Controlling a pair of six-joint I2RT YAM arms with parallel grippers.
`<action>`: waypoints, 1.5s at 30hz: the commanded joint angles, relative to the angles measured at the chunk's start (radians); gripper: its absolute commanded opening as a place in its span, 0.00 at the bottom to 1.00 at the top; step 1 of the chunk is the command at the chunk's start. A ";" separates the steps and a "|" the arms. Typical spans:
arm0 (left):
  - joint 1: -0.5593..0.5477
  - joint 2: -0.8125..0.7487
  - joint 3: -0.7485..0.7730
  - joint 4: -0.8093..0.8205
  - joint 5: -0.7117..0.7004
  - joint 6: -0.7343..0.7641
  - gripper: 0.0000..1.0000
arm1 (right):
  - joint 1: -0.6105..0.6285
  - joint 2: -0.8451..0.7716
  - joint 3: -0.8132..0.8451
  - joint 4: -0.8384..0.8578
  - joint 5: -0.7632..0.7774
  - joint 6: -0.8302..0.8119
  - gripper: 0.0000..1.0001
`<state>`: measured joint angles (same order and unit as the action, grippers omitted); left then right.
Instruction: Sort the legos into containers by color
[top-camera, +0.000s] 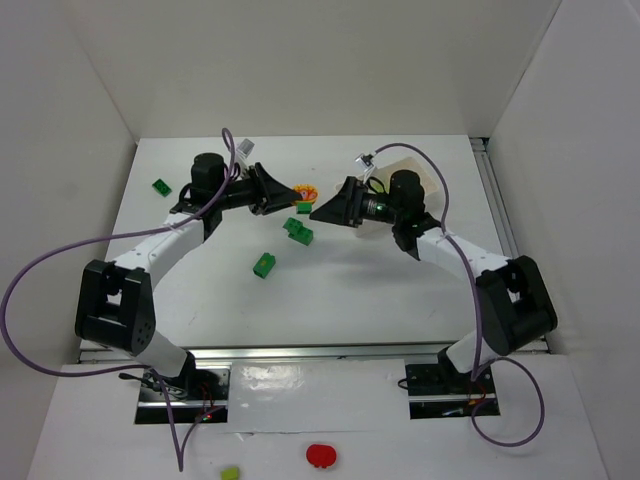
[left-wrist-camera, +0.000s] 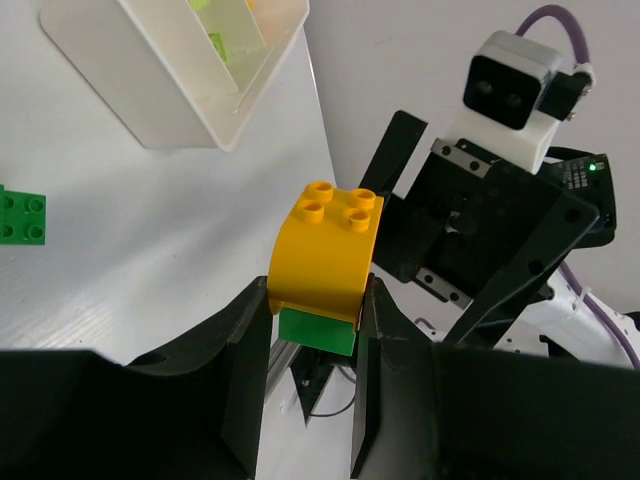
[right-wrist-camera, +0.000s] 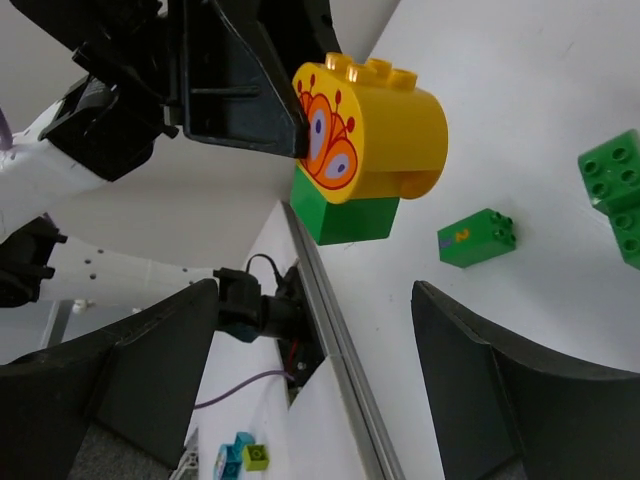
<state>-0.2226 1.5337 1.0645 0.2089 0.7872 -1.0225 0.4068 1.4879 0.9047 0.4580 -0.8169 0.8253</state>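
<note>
The left tool is pinching a two-piece stack between its flat black fingers and holding it above the middle of the bench. On top is a glossy yellow brick with a rounded, barrel-like body and four round studs. Clipped beneath it is a smaller square-edged green base brick. The flat end of the yellow piece is showing a printed pattern of orange-red petal outlines with pale blue-grey ovals inside. No words are readable on it.

The right tool is standing spread just in front of the stack, its matte black fingers well apart on either side and gripping nothing.

On the bench, whose white surface is showing a fine grain, a glossy green numbered brick is lying on its side. It is carrying a small yellowish numeral that looks like a 2, with a purple mark beside it that is too small to read. More studded green bricks are lying near the centre, and one is sitting apart at the far left.

The white tray, made of smooth, slightly translucent plastic with thin dividers, is standing at the far right of the bench, with lime pieces showing in its compartments.
</note>
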 joint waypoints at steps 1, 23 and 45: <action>0.006 -0.017 0.045 0.029 -0.006 0.001 0.00 | 0.030 0.047 0.036 0.166 -0.061 0.070 0.85; 0.006 -0.007 0.014 0.070 0.023 -0.010 0.00 | 0.063 0.178 0.126 0.294 -0.042 0.172 0.69; 0.025 -0.037 -0.044 0.122 0.023 -0.037 0.00 | 0.044 0.196 0.145 0.243 -0.021 0.152 0.76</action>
<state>-0.1989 1.5333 1.0271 0.2916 0.7818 -1.0519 0.4603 1.6798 0.9913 0.6617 -0.8539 0.9977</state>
